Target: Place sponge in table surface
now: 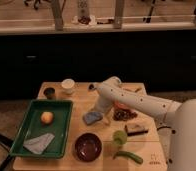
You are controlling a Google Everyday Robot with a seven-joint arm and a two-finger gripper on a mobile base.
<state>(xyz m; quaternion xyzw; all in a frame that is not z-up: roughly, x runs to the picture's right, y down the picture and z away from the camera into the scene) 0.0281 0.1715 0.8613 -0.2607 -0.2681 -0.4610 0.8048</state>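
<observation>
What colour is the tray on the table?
Green tray, seen in the camera view; the gripper is at the light-blue sponge.

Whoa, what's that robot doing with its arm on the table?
The robot's white arm reaches over the wooden table. Its gripper is right above the small blue sponge, which is down at the table, near the green tray and a dark bowl. I can't tell if it is holding the sponge.

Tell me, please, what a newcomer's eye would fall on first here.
The white arm stretches from the right across the table surface, its gripper right at the light-blue sponge near the middle. Next comes the green tray on the left, holding an orange fruit and a pale-blue cloth.
</observation>
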